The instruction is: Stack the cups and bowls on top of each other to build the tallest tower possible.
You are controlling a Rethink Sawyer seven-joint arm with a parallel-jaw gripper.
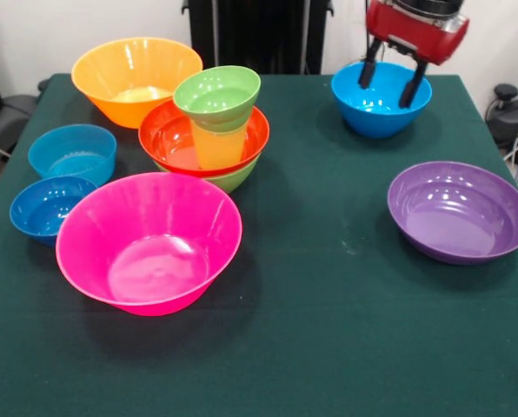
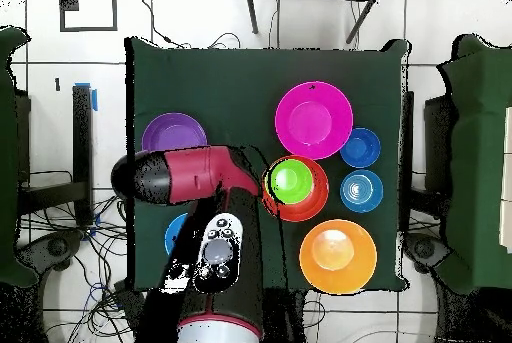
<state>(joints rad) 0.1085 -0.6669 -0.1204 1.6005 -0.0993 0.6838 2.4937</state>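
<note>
The tower stands at the back left of the front view: a medium green bowl [image 1: 235, 179] at the bottom, a red-orange bowl [image 1: 168, 130] in it, the yellow cup [image 1: 217, 148] upright in that, and a small green bowl [image 1: 217, 94] on top. From overhead the tower [image 2: 293, 184] shows right of the arm. My gripper [image 1: 391, 76] is open and empty, its black fingers [image 1: 413, 84] hanging just above a blue bowl [image 1: 381, 102] at the back right. In the overhead view the arm hides most of this blue bowl [image 2: 177, 231] and the gripper.
On the dark green table [image 1: 328, 313] stand a large orange bowl [image 1: 136, 78], a large pink bowl [image 1: 149, 241], a light-blue straight-sided bowl [image 1: 72, 152], a small blue bowl [image 1: 46, 207] and a shallow purple bowl [image 1: 459, 211].
</note>
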